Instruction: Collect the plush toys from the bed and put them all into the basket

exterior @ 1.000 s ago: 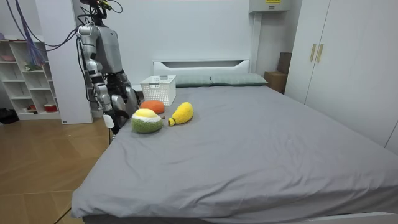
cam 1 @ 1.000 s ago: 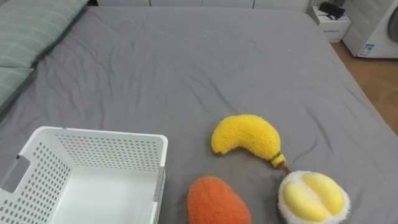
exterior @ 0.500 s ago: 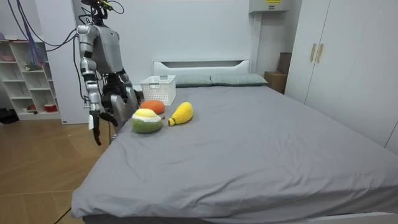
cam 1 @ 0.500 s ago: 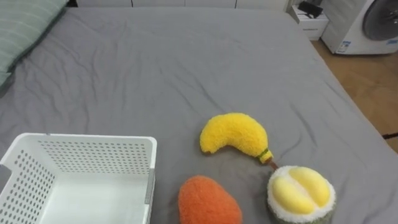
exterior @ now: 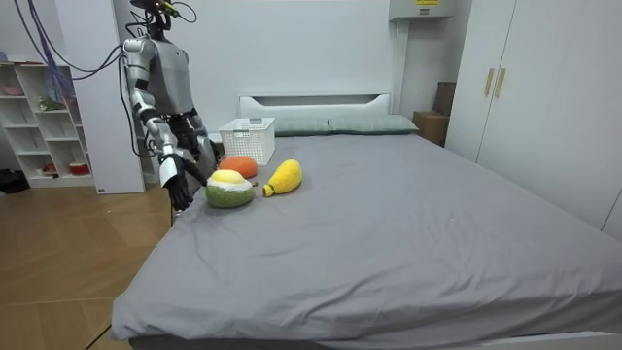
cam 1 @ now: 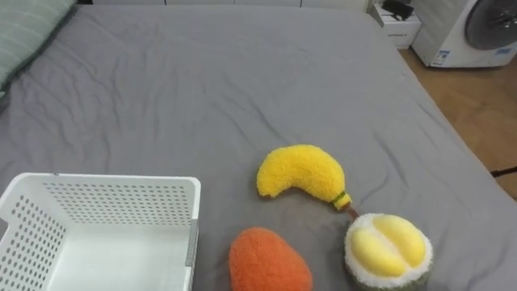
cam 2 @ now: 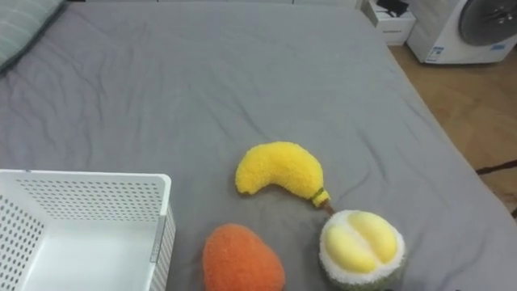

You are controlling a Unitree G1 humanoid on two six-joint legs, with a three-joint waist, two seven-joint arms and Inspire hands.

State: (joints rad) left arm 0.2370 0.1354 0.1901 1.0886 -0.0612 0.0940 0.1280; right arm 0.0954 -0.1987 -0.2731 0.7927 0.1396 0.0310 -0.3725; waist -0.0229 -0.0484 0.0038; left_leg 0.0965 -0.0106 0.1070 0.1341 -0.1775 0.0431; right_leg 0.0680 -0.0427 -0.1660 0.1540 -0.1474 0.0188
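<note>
On grey bed [cam 1: 202,81]: basket [cam 1: 121,181], plush banana [cam 1: 300,171], orange plush [cam 1: 266,260], durian [cam 1: 388,250]; washer [cam 1: 481,32] beyond.

Striped green pillow [cam 1: 28,32] at far-left corner of bed [cam 1: 202,97]. Off far-right corner: white washing machine [cam 1: 477,36] w/ small white cabinet [cam 1: 397,28] beside it, on wood floor [cam 1: 477,113]. Room view: wardrobe [exterior: 544,97], open shelf unit [exterior: 39,107].
</note>
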